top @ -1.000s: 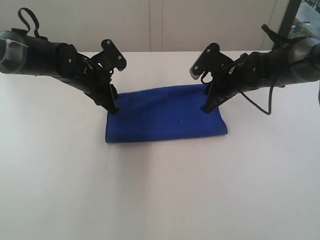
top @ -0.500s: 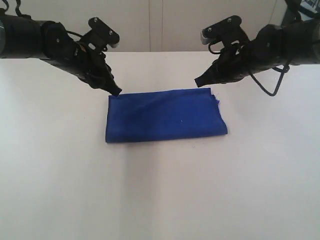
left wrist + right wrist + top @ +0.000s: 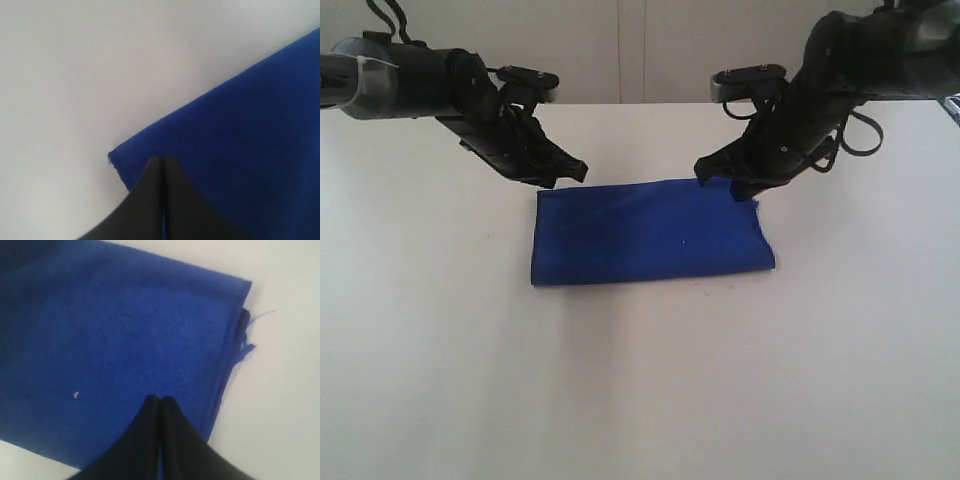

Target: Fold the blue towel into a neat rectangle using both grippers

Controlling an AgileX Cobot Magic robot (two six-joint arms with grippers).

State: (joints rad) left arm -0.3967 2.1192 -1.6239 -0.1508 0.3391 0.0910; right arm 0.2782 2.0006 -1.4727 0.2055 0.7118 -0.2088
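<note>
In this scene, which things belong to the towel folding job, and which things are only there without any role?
Belong to the job:
- blue towel, lying as a folded rectangle
- left gripper, shut, holding nothing
- right gripper, shut, holding nothing

Only there:
- white table
- pale wall behind
- white speck on the towel
- loose thread at one corner
</note>
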